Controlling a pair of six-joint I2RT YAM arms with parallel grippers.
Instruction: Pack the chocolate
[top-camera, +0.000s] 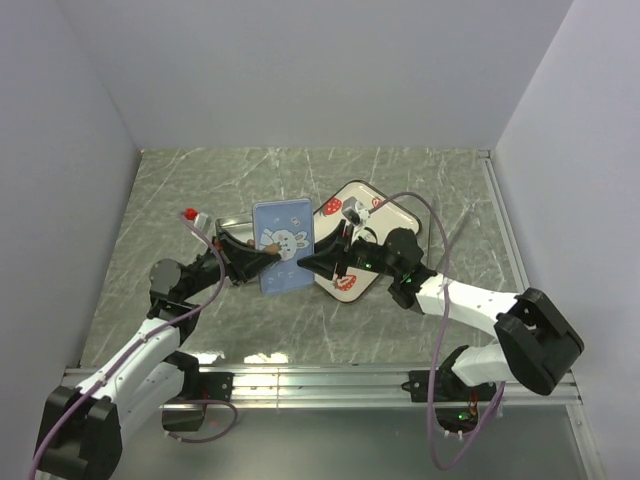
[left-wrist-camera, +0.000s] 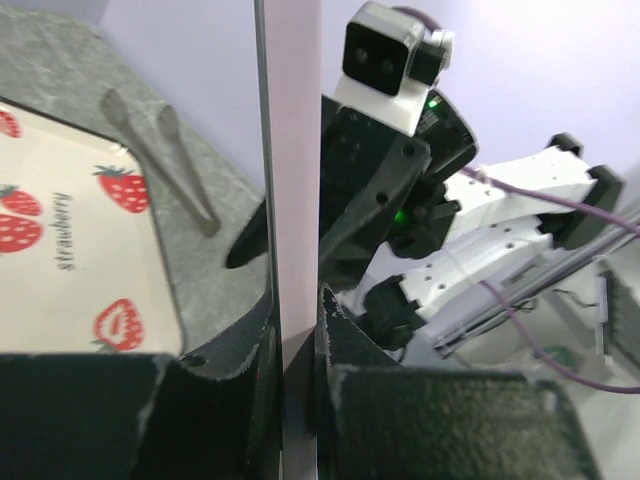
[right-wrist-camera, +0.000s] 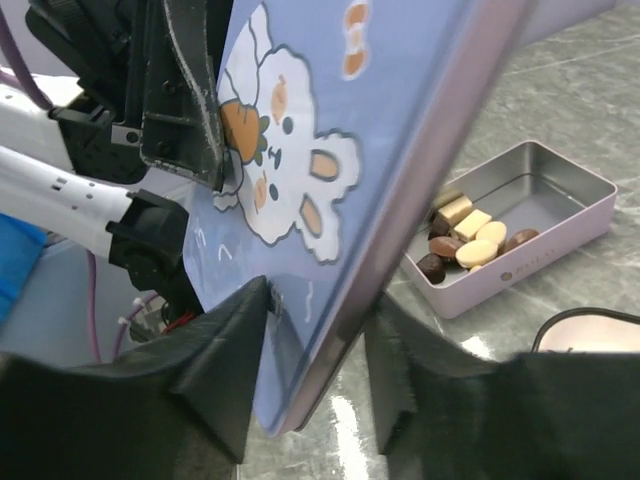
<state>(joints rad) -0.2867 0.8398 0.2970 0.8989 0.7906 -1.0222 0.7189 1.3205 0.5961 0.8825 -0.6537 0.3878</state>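
Top external, left to right: my left tool (top-camera: 254, 262) clenches the upright bunny lid (top-camera: 284, 245); my right tool (top-camera: 307, 263) straddles its opposite edge, grip unclear. Chocolate (right-wrist-camera: 465, 237) sits in the open tin (right-wrist-camera: 540, 262) beyond the lid, nearer my left arm, I judge.

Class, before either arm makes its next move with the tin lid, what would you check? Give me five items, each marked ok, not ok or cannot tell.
1. Left gripper clamped on the lid: ok.
2. Right gripper gripping the lid's opposite edge: cannot tell; its fingers straddle the rim.
3. Chocolates inside the tin: ok; dark and cream pieces lie at one end.
4. Lid level over the tin: not ok; it is held on edge, not over the tin.
5. No stray chocolate on the tray: cannot tell; only part of it shows.
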